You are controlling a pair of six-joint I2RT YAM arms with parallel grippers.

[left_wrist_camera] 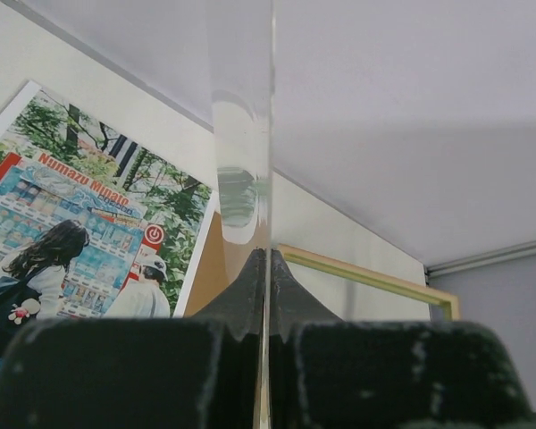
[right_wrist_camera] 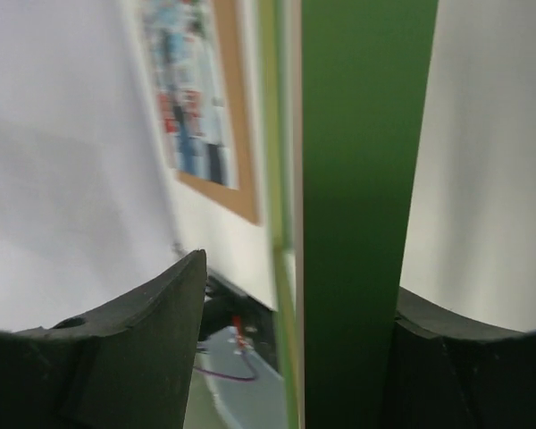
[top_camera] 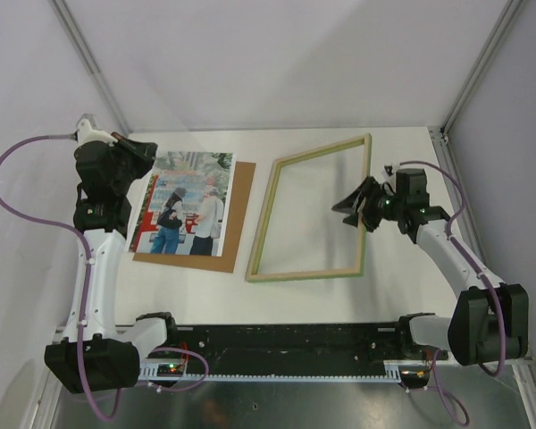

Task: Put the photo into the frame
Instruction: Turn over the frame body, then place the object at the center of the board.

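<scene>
While the left arm stretches up the table's (top_camera: 339,304) 9 o'clock side, the left gripper (left_wrist_camera: 268,264) sits out toward 10 o'clock, just off the photo's far left corner. Its wrist view shows the two fingers pressed together on a clear sheet (left_wrist_camera: 241,179), which stands edge-on and upright between them, so this hand is clenched on the sheet.

At roughly 4 o'clock from that gripper lies the photo (top_camera: 183,204), face up, with the greenery toward 12 o'clock and the two people toward 6. It rests on a brown board (top_camera: 232,223). The board shows as a strip along the photo's 3 o'clock edge and a narrower band past its 6 o'clock edge. The photo's left part overhangs the board onto the table.

Beside the board, at its 3 o'clock and apart from it, is the frame (top_camera: 263,221). It is empty, its pale wood side faces up, and bare table shows through it. It sits skewed, with its far right corner reaching toward 1 o'clock. I cannot tell whether it lies fully flat.

At the frame's 3 o'clock rail is the right gripper (right_wrist_camera: 299,277), pointing toward 9 o'clock. In its wrist view the green rail runs between the parted fingers. One finger (right_wrist_camera: 125,357) stands clear of the rail and the other (right_wrist_camera: 447,366) is right against it. This hand is released, straddling the rail without pinching it.
</scene>
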